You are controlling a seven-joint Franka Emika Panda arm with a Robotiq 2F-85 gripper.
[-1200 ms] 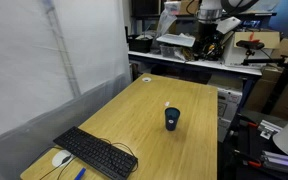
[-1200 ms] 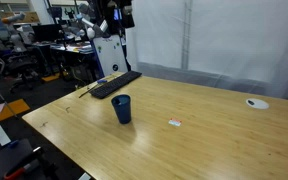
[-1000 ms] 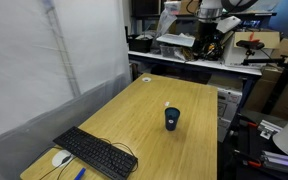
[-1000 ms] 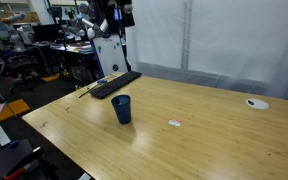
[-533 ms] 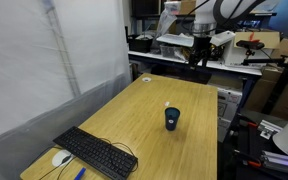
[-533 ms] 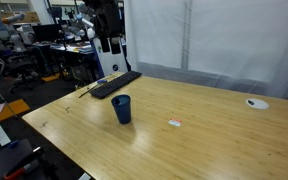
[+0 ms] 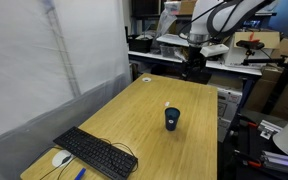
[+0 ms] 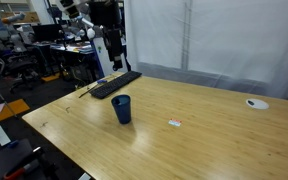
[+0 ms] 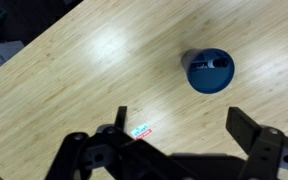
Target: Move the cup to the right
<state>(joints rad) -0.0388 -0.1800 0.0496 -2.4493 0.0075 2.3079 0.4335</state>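
Where the cup (image 7: 171, 119) stands, the wooden table (image 7: 134, 118) fronts seemingly cluttered workbenches (image 7: 154, 58).

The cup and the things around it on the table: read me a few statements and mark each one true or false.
1. The cup stands upright on the wooden table. True.
2. The tool is shut on the cup. False: the wrist view shows it open, above the table and apart from the cup.
3. A keyboard lies on the same table. True.
4. The small white object lies inside the cup. False: it lies on the table near the cup, not touching it.
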